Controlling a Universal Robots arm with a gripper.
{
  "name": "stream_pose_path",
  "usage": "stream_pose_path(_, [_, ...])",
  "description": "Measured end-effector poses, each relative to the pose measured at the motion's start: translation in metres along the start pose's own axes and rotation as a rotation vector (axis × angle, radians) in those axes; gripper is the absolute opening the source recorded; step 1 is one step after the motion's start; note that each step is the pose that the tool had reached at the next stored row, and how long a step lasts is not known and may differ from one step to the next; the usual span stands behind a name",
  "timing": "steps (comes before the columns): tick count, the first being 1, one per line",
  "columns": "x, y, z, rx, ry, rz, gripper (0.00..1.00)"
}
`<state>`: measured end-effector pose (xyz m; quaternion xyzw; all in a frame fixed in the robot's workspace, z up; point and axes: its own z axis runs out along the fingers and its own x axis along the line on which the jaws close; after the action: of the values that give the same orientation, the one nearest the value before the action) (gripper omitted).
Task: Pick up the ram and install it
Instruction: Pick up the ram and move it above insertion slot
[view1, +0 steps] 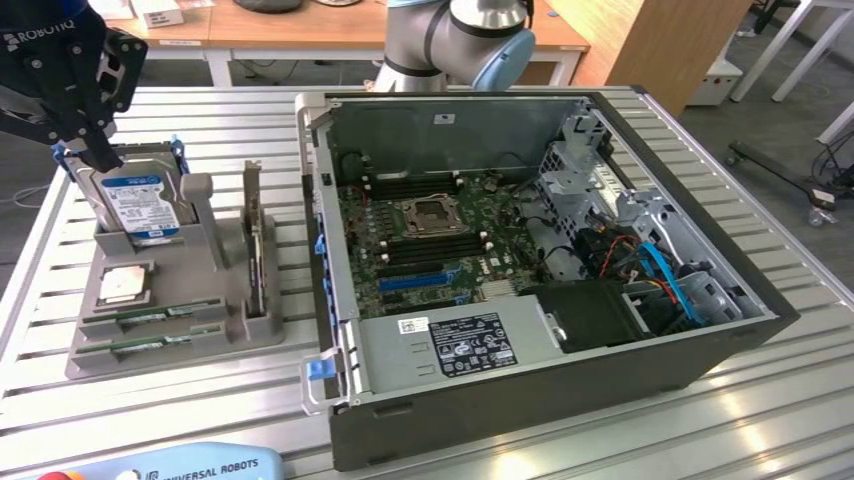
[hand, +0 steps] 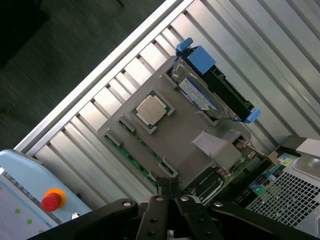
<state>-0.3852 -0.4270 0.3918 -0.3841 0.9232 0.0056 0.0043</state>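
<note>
Gripper: the black two-finger gripper hung empty, fingers pinched together, above the silver blue-labelled hard drive.
Ram: the thin green circuit-board stick sat untouched in a front slot of the grey plastic holder.

The ram, a narrow green stick, is sitting in a front slot of the grey holder, seemingly standing on edge; a second stick is sitting just beside it.

Slatted table with holder, computer case
</note>
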Motion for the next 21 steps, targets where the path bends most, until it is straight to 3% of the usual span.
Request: stream_pose_path(21, [0.0, 0.0, 0.0, -0.0002, 0.0002, -0.019, 0.1])
